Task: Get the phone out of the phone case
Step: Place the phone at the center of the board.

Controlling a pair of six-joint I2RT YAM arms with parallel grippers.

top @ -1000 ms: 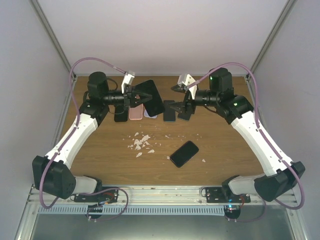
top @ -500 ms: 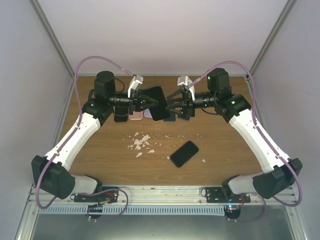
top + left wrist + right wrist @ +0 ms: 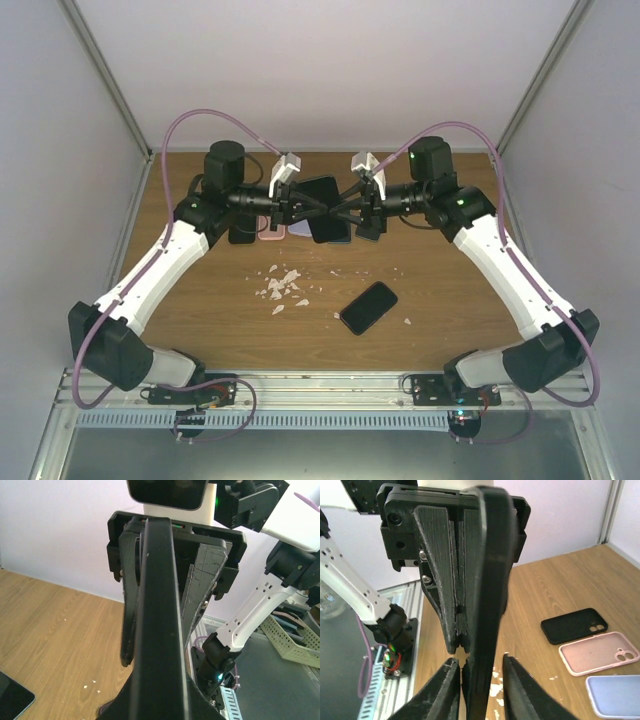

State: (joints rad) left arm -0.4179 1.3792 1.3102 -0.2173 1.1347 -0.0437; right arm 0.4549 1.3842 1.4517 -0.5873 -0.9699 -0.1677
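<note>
Left end effector [image 3: 304, 206] clamps phone [image 3: 324, 193] (seen edge-on); right end effector [image 3: 344, 210] grip unclear.

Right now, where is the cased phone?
In the top view, the cased phone is mid-air at far centre, between the left gripper and the right gripper.

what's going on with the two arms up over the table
The left gripper is shut on a black cased phone, holding it in the air above the far side of the table. The right gripper has its fingers either side of the phone's other end; whether they have clamped is unclear. The phone is not out of its case yet. A second black phone lies on the table.
</note>
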